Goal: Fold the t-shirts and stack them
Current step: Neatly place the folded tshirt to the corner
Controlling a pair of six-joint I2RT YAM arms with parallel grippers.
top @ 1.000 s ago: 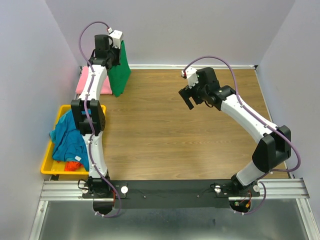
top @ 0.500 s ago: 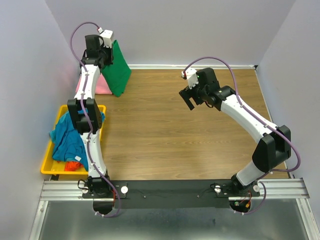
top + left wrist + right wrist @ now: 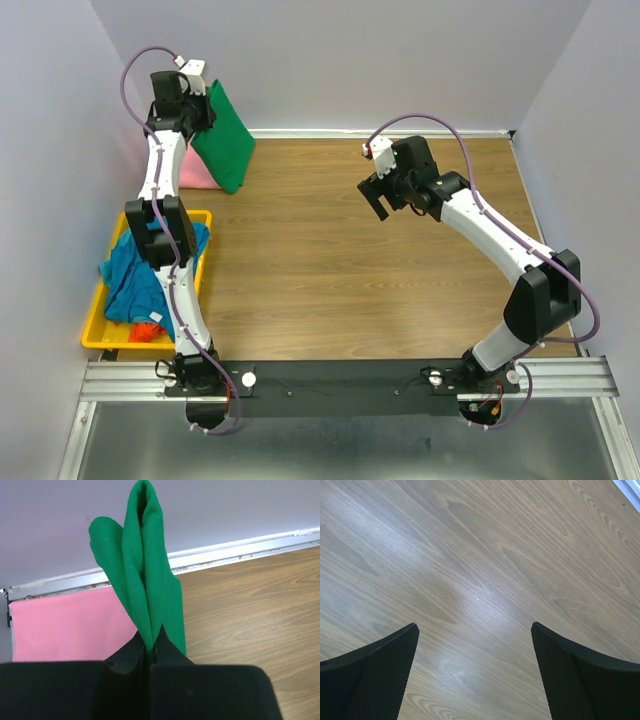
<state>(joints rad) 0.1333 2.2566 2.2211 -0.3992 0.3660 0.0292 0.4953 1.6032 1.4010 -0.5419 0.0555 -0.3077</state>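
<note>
The folded bright green t-shirt (image 3: pixel 228 140) hangs in the air at the far left, and my left gripper (image 3: pixel 203 106) is shut on its upper edge. In the left wrist view the green cloth (image 3: pixel 145 580) is pinched between the closed fingers (image 3: pixel 151 642), above the flat folded pink t-shirt (image 3: pixel 70 625). That pink t-shirt (image 3: pixel 193 172) lies by the back wall. A crumpled teal-blue t-shirt (image 3: pixel 135 275) fills the bin, and an orange-red one (image 3: pixel 148 330) peeks out beneath it. My right gripper (image 3: pixel 378 200) hovers open over bare wood (image 3: pixel 475 650).
The yellow plastic bin (image 3: pixel 95 338) stands at the table's left edge, close to the left arm's base. Walls close off the back and both sides. A metal strip (image 3: pixel 240 550) runs along the back wall's foot.
My left gripper has carried the green t-shirt left, over the pink one. The right arm has not moved.
</note>
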